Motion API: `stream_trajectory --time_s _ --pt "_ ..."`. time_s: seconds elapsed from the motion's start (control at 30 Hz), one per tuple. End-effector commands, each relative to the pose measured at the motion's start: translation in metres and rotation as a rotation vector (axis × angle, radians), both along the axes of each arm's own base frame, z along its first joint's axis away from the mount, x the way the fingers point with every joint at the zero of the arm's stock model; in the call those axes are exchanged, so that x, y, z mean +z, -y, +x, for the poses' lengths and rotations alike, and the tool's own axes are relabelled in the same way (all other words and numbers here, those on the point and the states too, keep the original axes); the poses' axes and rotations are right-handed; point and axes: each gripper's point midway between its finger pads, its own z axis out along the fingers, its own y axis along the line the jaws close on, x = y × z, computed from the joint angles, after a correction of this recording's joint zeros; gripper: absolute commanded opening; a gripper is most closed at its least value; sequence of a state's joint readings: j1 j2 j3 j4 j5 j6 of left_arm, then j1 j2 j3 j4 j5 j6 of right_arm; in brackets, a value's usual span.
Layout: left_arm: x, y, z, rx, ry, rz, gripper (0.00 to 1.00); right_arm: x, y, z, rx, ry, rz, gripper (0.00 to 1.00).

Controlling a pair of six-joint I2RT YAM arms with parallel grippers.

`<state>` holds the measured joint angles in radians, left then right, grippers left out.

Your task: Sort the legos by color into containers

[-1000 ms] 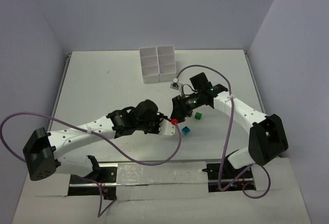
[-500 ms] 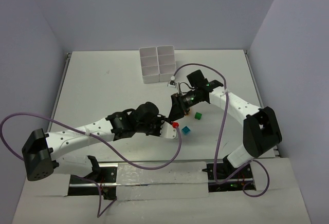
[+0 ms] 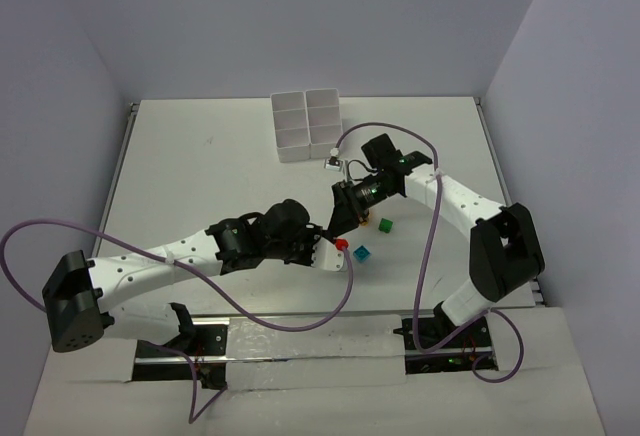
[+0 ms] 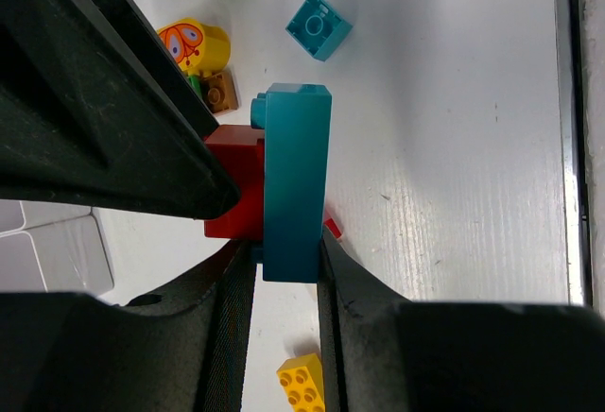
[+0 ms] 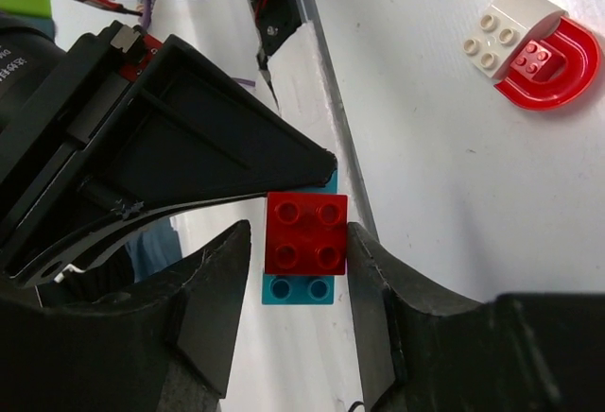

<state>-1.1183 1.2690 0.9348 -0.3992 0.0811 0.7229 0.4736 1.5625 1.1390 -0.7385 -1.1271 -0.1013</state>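
Left jaws clenched on teal brick [image 4: 296, 185]. Right jaws straddle joined red brick [image 5: 305, 232], clamp unclear. Pull too early and you risk slip: pair drops to tabletop [image 4: 454, 147], unseparated.

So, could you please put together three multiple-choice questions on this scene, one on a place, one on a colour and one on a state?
1. Where does the white tray stand?
A. At the table's far side.
B. Between the arm bases.
C. At the near left corner.

2. What colour is the brick stuck to the red brick?
A. Yellow.
B. Teal.
C. Brown.

3. How is the left gripper?
A. Open and empty.
B. Shut on the teal brick.
C. Shut on a green brick.

Answers:
1 A, the top view shows it by the far edge.
2 B, both wrist views show teal against red.
3 B, it clamps the teal brick's two sides.
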Motion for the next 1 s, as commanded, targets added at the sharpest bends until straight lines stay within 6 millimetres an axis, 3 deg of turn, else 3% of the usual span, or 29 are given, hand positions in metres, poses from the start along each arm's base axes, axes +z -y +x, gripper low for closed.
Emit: stream_trajectory --time_s 0.0,0.1,0.2,0.23,0.5,0.8,0.97 --pt "0.028 0.013 0.008 -0.002 0.064 -0.086 0.00 0.017 -0.007 -0.004 0.041 -0.021 0.057 0.48" --pt "0.029 0.013 0.009 -0.002 0.068 -0.088 0.00 0.018 -0.007 -0.004 0.044 -0.019 0.061 0.39" --pt "0.030 0.014 0.009 -0.006 0.076 -0.090 0.00 0.019 -0.007 -0.003 0.047 -0.017 0.059 0.16" --pt "0.029 0.013 0.007 -0.012 0.071 -0.085 0.00 0.020 -0.007 -0.002 0.044 -0.010 0.057 0.01" --pt "0.006 0.006 -0.018 -0.082 0.004 -0.030 0.00 0.048 0.002 0.018 -0.016 0.070 0.103 0.00" --pt "-0.009 0.004 -0.043 -0.150 -0.039 0.003 0.00 0.067 0.014 0.045 -0.089 0.095 0.135 0.00" --pt "-0.012 0.000 -0.047 -0.142 -0.052 0.015 0.00 0.081 0.017 0.076 -0.177 0.177 0.109 0.00"
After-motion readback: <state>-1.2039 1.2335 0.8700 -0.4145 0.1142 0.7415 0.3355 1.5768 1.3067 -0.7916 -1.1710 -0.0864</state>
